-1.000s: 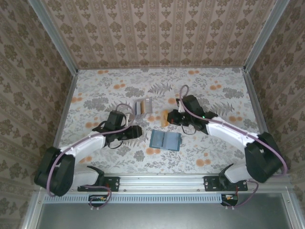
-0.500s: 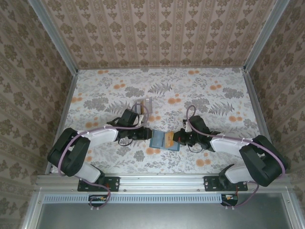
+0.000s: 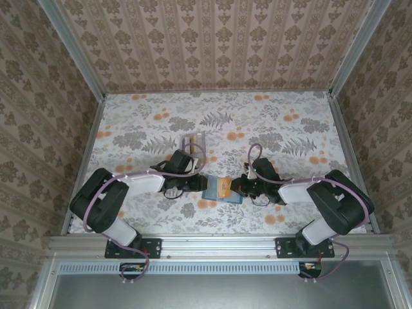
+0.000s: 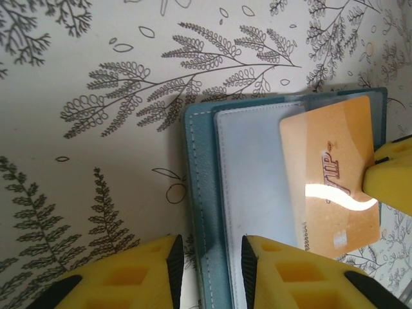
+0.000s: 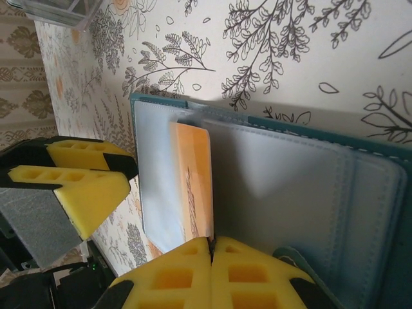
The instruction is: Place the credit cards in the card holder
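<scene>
"What do the arms look like?"

"The left arm (image 3: 138,183) and the right arm (image 3: 299,190) match. Each has smooth white shells between bulky black joint housings, on a black base bracket (image 3: 149,245)."

"Any wiring?"

"A lilac cable (image 3: 248,154) runs along each arm and curls into a loop near the wrist."

"And the ends?"

"The left gripper (image 4: 211,248) and the right gripper (image 5: 211,243) have black bodies. Their fingers (image 4: 302,277) are bright yellow, blocky wedges moulded with rectangular pockets. On the left gripper the inner faces are black."
</scene>
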